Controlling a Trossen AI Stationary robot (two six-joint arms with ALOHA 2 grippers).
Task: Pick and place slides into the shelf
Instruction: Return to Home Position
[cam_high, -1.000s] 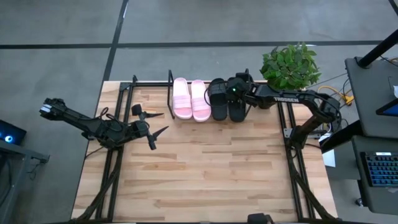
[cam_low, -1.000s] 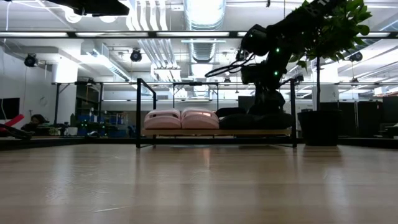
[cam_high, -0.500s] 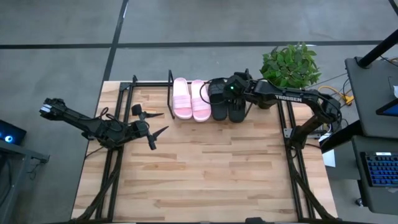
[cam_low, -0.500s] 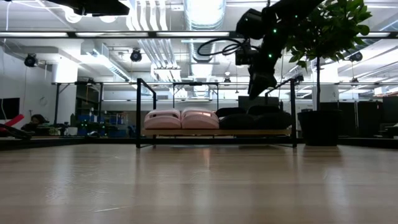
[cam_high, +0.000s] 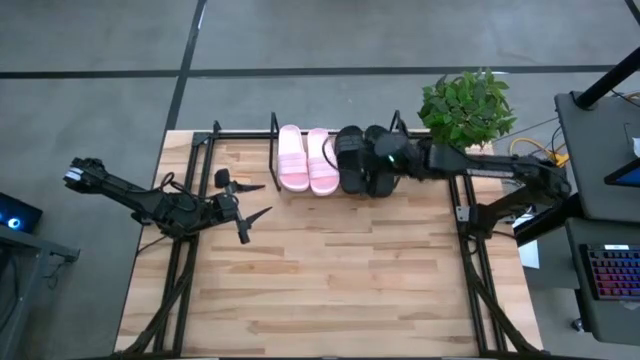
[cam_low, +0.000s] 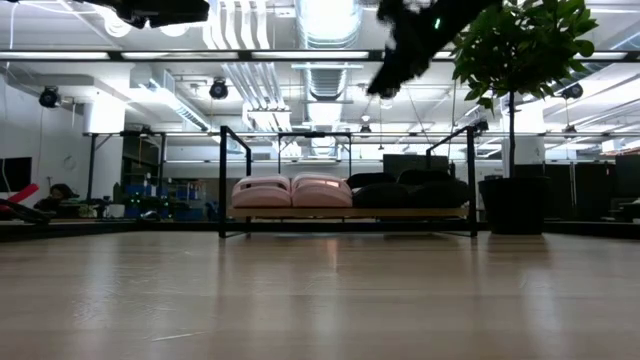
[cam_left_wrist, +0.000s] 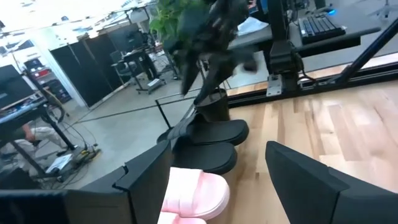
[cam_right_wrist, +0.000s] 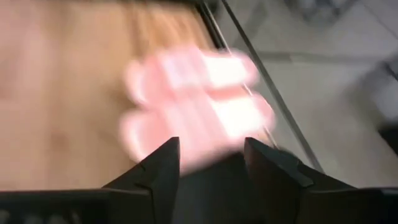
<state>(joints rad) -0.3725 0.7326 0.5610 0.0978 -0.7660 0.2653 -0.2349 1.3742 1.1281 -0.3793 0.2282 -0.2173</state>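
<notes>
All the slides sit side by side on the shelf's (cam_high: 274, 135) wooden board at the table's far edge. The two pink slides (cam_high: 307, 160) are on the left and the two black slides (cam_high: 352, 160) on the right, soles down. In the low view the pink slides (cam_low: 292, 191) and black slides (cam_low: 405, 191) rest on the board between the shelf's uprights (cam_low: 222, 180). My right gripper (cam_right_wrist: 208, 163) is open and hangs high above the black pair (cam_low: 392, 70), touching nothing. My left gripper (cam_high: 252, 198) is open near the table's left side, facing the shelf.
A potted plant (cam_high: 466, 105) stands just right of the shelf at the far right corner. The black arm frames (cam_high: 462, 215) run along both table sides. The wooden table top (cam_high: 330, 270) in front of the shelf is bare. The room's racks and a seated person (cam_low: 58, 197) lie beyond.
My right gripper has risen from the black slides on the shelf, going steadily higher, and has drawn back a little toward the table's near edge. The black slides have stayed on the board.
</notes>
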